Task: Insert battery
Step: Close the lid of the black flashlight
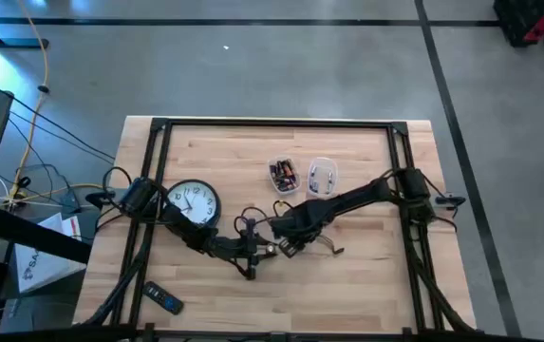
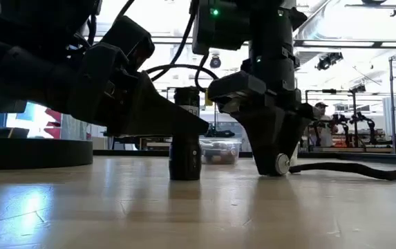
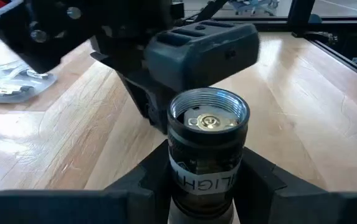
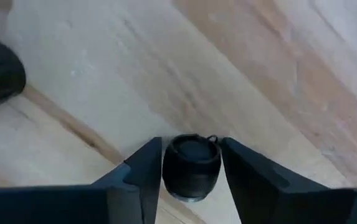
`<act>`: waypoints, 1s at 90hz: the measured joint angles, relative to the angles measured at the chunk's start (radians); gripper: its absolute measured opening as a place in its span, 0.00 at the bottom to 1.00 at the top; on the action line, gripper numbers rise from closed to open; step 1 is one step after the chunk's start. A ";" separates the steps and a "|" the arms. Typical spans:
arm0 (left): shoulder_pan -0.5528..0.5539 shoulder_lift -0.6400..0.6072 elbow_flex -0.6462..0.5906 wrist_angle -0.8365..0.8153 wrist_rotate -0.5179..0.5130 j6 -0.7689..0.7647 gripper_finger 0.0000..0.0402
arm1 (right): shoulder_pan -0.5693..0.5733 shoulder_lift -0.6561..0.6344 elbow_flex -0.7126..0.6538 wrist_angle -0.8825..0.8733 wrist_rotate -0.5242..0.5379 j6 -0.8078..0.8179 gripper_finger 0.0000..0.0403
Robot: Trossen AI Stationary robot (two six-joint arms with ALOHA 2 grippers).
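While upright, flashlight (image 3: pixel 207 149) between left gripper (image 3: pixel 206 186) fingers.

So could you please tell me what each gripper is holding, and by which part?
Left gripper: upright black flashlight body, by its sides below the open end. Right gripper: black round cap, by its sides.

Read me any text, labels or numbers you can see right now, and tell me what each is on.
"LIGH": partial dark letters on the band around the flashlight held by the left gripper; the rest is hidden.
Clock: numerals too small to read.
White box beside the table: dark print, too blurred to read.
Remote: no readable marks.
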 joint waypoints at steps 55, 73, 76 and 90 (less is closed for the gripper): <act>0.000 0.000 0.000 0.000 0.000 0.000 0.26 | -0.011 0.000 0.000 0.001 -0.016 -0.047 0.32; 0.000 0.000 0.000 0.000 0.000 0.000 0.26 | -0.011 0.000 0.000 0.001 -0.017 -0.071 0.32; 0.000 0.000 0.000 0.000 0.000 0.000 0.26 | -0.011 0.000 0.000 0.001 -0.017 -0.071 0.32; 0.000 0.000 0.000 0.000 0.000 0.000 0.26 | -0.011 0.000 0.000 0.001 -0.029 -0.101 0.32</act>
